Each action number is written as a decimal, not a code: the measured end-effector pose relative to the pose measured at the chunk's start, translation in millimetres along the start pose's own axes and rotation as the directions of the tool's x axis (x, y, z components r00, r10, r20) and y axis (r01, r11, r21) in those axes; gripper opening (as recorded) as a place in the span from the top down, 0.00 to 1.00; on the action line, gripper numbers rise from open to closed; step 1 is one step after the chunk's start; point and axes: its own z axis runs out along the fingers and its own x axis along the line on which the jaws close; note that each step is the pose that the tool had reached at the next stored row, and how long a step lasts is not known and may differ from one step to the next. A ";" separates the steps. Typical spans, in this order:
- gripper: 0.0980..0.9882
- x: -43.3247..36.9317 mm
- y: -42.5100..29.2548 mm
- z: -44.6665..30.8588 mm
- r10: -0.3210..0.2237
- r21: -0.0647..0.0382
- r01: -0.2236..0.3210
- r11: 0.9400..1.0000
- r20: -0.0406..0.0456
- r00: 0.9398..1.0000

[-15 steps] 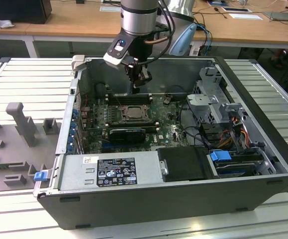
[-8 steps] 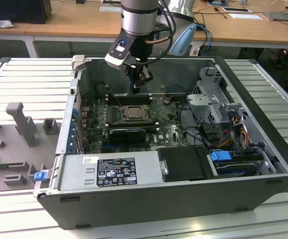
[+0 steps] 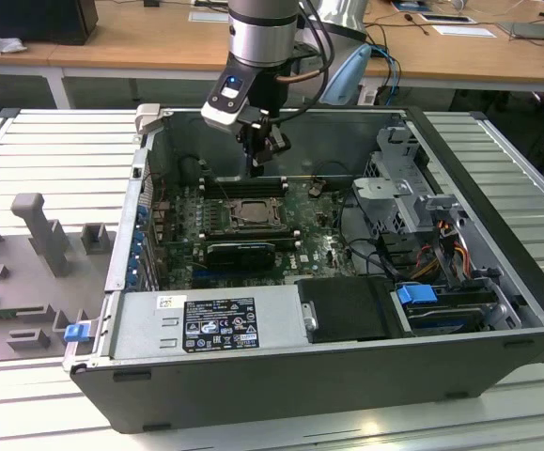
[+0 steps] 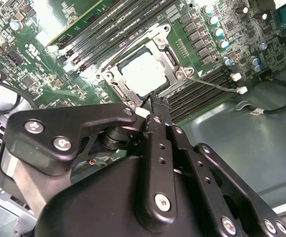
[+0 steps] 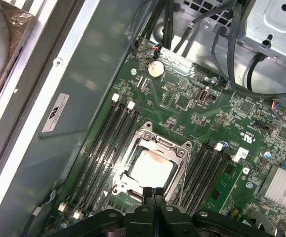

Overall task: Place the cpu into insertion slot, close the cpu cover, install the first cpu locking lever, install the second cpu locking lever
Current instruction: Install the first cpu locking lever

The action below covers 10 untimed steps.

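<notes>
Silvery cpu (image 5: 151, 167): seated in insertion slot (image 5: 124, 183), cpu cover (image 5: 165, 143) down around it
Gripper (image 5: 154, 193): fingers pressed together, empty, just beside slot
Second wrist view: lever wire (image 4: 214, 83) sticking out
Exterior view: power-supply label (image 3: 219, 323), print unreadable

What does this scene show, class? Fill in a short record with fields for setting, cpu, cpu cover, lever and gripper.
setting: open computer case with a green motherboard inside
cpu: the cpu lies flat in the insertion slot
cpu cover: the cpu cover is down, framing the chip
lever: a thin metal rod juts out from the socket's corner
gripper: the gripper is shut, its tips at the socket's edge, with nothing visibly held
</notes>
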 end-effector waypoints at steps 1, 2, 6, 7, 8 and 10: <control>0.99 0.0 0.0 0.0 -0.004 0.000 0.004 1.000 0.000 1.000; 0.99 0.0 0.0 0.0 -0.009 0.000 0.009 1.000 0.000 1.000; 0.99 0.0 0.0 0.0 -0.025 0.000 0.025 1.000 0.000 1.000; 0.99 0.0 0.0 0.0 -0.029 0.000 0.029 1.000 0.000 1.000; 0.99 0.0 0.0 0.0 -0.033 0.000 0.033 0.999 0.000 0.999; 0.99 0.0 0.0 0.0 -0.040 0.000 0.040 0.999 0.000 0.999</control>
